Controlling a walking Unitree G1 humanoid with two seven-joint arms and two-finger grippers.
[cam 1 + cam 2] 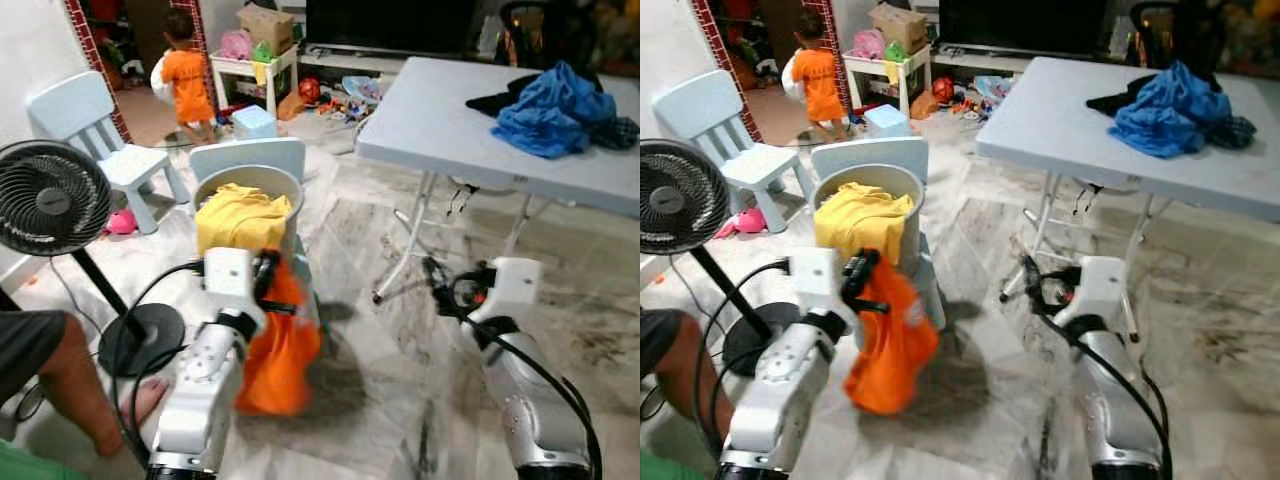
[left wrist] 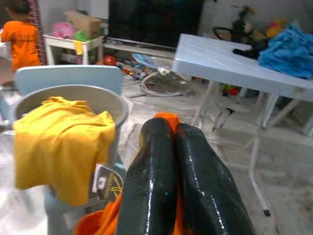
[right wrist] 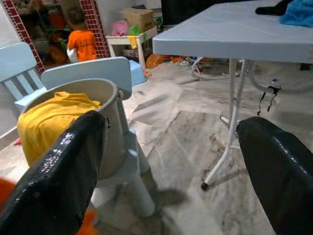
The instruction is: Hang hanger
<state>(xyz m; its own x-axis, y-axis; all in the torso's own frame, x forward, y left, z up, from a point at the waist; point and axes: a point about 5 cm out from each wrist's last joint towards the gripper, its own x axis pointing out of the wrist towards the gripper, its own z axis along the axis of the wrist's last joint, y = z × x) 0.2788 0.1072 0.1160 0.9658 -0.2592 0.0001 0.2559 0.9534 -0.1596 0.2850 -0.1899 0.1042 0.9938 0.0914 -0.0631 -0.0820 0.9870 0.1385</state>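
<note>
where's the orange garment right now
The orange garment hangs from the shut left hand on the robot's left, just in front of the grey bucket holding a yellow cloth.

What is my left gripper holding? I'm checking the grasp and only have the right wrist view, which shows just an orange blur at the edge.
Observer: The left gripper is shut on an orange garment that hangs below it.
Operator: Is it over the bucket?
Observer: It hangs in front of the grey bucket, which holds a yellow garment.
Operator: Anything on the table?
Observer: A blue garment lies on the white table.
</note>
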